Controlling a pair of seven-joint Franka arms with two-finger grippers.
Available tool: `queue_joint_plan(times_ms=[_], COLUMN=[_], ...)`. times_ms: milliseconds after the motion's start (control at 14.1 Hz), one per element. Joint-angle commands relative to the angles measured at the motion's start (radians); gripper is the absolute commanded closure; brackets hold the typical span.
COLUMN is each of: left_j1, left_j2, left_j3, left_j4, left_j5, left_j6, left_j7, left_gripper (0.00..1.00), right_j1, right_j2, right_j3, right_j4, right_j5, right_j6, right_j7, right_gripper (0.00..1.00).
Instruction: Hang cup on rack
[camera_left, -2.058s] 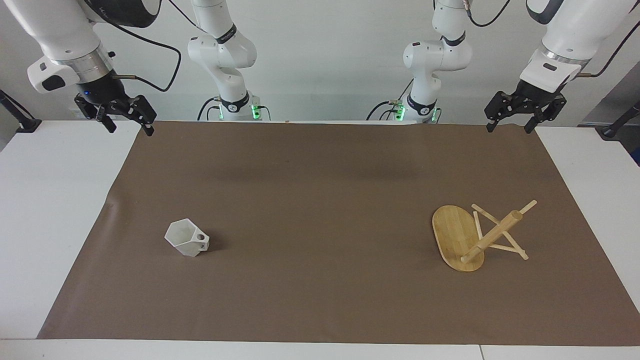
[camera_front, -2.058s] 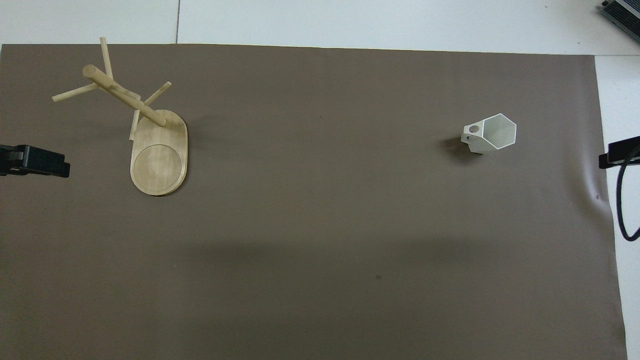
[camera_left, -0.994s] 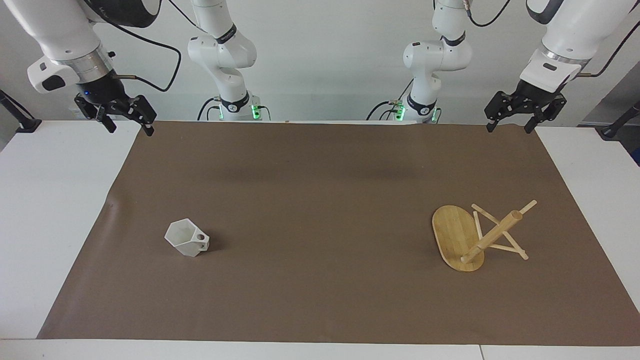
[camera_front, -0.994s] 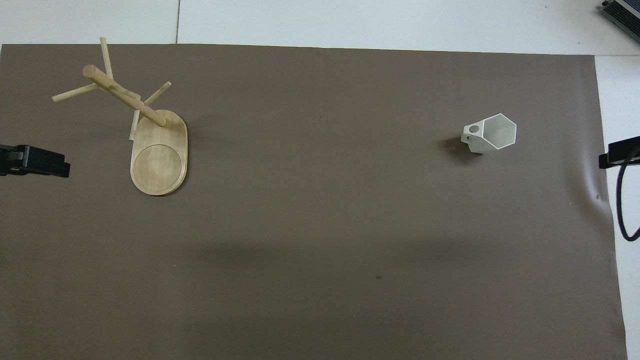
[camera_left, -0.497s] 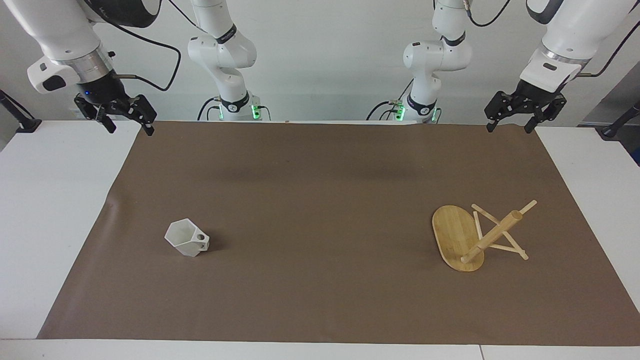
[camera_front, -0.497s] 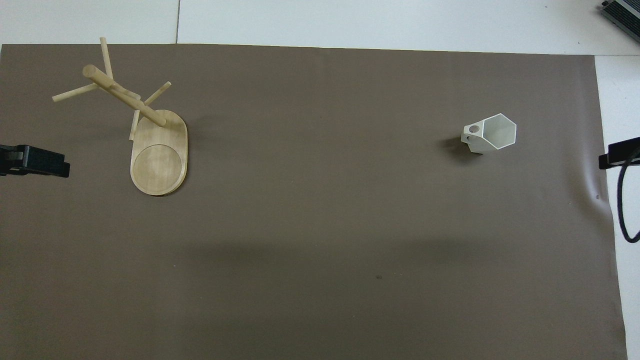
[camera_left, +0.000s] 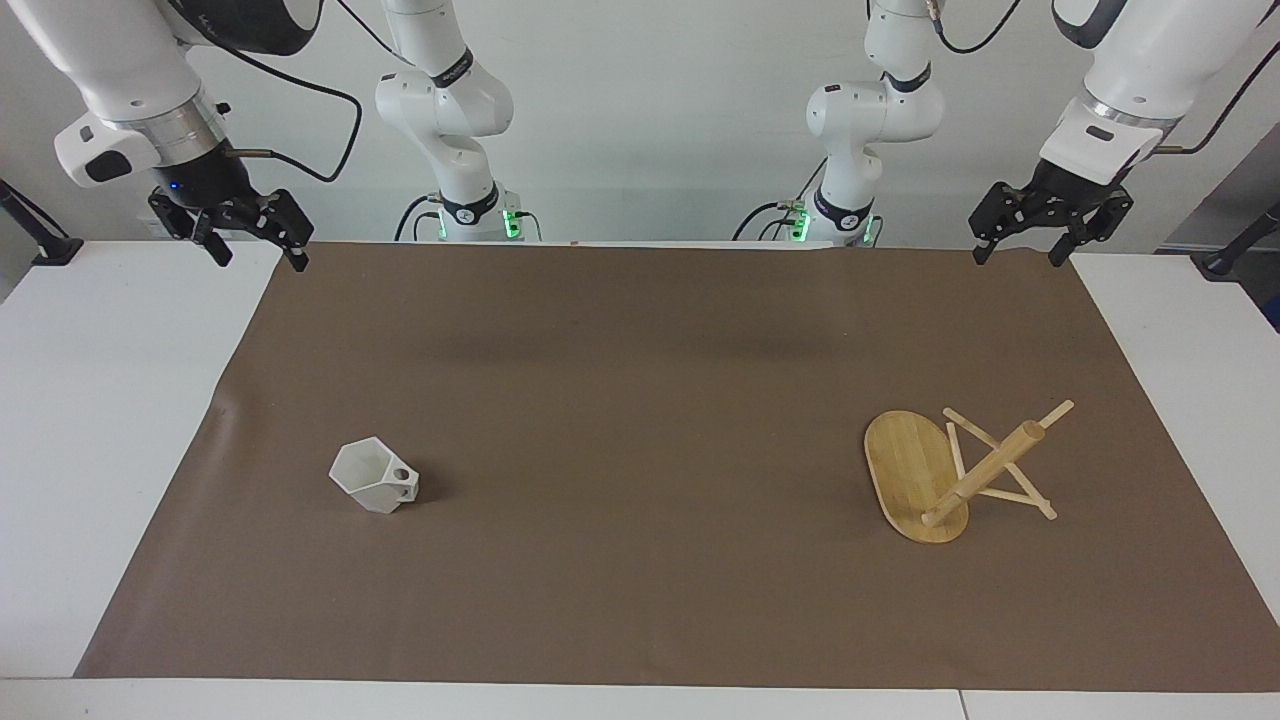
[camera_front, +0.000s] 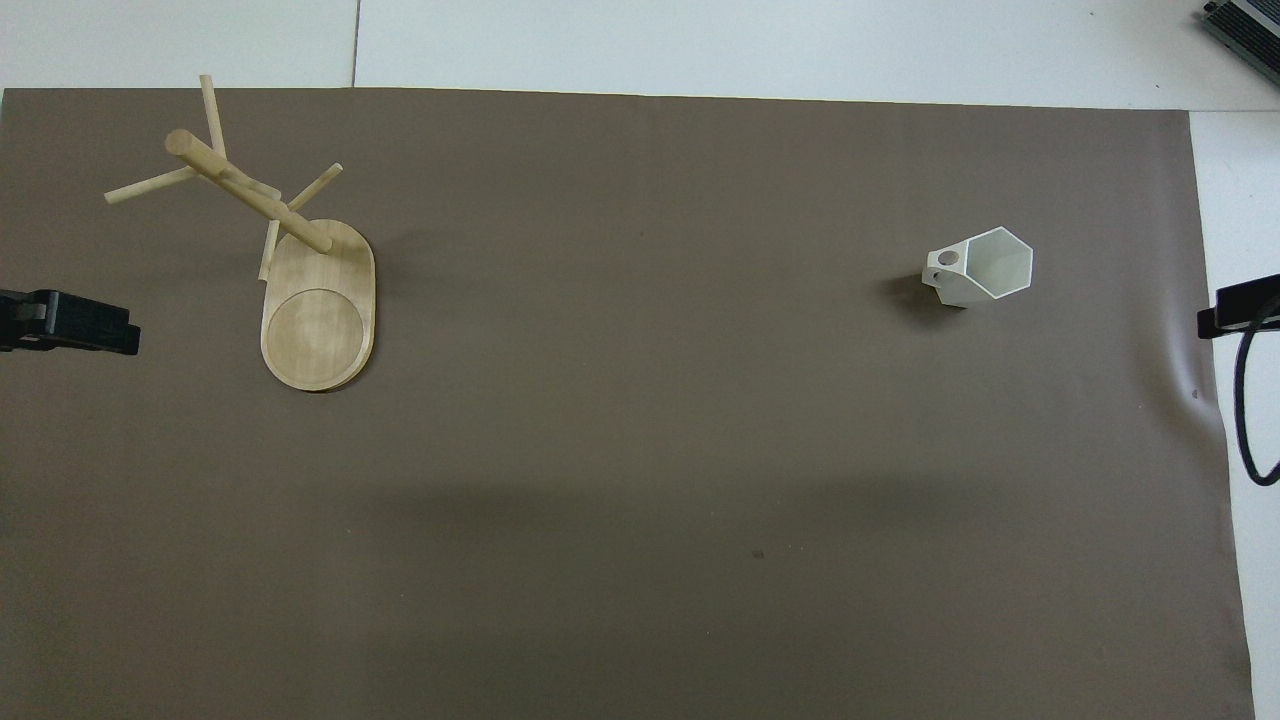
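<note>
I see the table (camera_left: 130, 420) with a smooth white top, and a large sheet of brown matte paper (camera_left: 640, 400) covers most of it; the paper has a small wrinkle at the edge toward the right arm's end.

The rack (camera_left: 960, 475) is of light bamboo: a flat oval base with a round ring marked on it, a thick round post and thin crossing pegs. In both views the post leans strongly away from the base, so I cannot tell if the rack stands or lies tipped over. It is on the paper at the left arm's end of the table.

The cup (camera_left: 374, 476) is small, white and matte, with flat facets, a hexagonal rim and a blocky handle with one round hole. It sits on the paper at the right arm's end, well apart from the rack, and its handle points toward the rack.

The left gripper (camera_left: 1024, 254) hangs in the air over the paper at its own end. Its black fingers are spread wide and hold nothing. The rack is well apart from it, out toward the middle depth of the table.

The right gripper (camera_left: 258, 258) hangs by the paper's side edge at its own end, fingers also spread wide and with nothing between them. The cup is well apart from it. Both arms wait.
</note>
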Motion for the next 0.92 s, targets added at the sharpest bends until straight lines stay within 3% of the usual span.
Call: queue_joint_plan(times_ms=[0, 568, 852], left_j1=[-0.012, -0.012, -0.012], left_j2=[-0.018, -0.018, -0.018], left_j3=[0.007, 0.007, 0.007], left_j4=[-0.013, -0.013, -0.013], left_j5=[0.017, 0.017, 0.017], left_j6=[0.002, 0.004, 0.002], left_j7=[0.003, 0.003, 0.003], left_gripper=[0.0, 0.0, 0.0], right_j1=[0.001, 0.003, 0.006], right_j2=[-0.015, -0.038, -0.095], right_j3=[-0.005, -0.005, -0.003], right_j4=[-0.017, -0.063, -0.253], right_j5=[-0.017, -0.017, -0.016], right_j6=[0.017, 0.026, 0.249], right_j7=[-0.032, -0.034, -0.029], right_gripper=[0.0, 0.0, 0.0])
